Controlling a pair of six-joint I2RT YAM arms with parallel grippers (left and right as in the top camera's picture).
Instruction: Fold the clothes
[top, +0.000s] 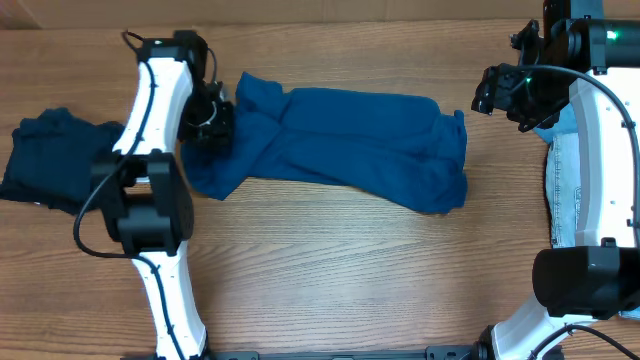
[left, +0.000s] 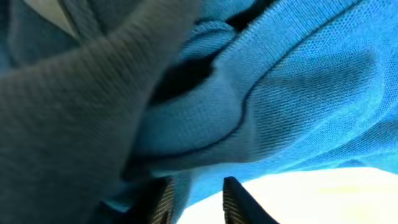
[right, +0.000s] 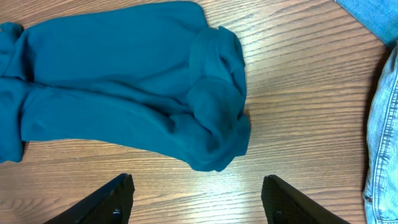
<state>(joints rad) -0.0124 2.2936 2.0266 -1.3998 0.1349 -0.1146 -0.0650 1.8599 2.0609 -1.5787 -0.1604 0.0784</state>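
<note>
A blue garment (top: 350, 140) lies crumpled lengthwise across the middle of the wooden table. My left gripper (top: 208, 122) is at its left end. In the left wrist view the blue fabric (left: 298, 93) fills the frame and a fold runs between the nearly closed fingers (left: 196, 202), but the gripper is not shut on it. My right gripper (top: 497, 95) hovers just right of the garment's right end. In the right wrist view its fingers (right: 196, 199) are wide open and empty over bare wood, with the bunched end of the garment (right: 124, 81) ahead of them.
A dark navy pile of clothes (top: 50, 155) lies at the left edge of the table. Light denim clothing (top: 562, 190) lies at the right edge, and it also shows in the right wrist view (right: 382, 124). Bare wood lies in front of the garment.
</note>
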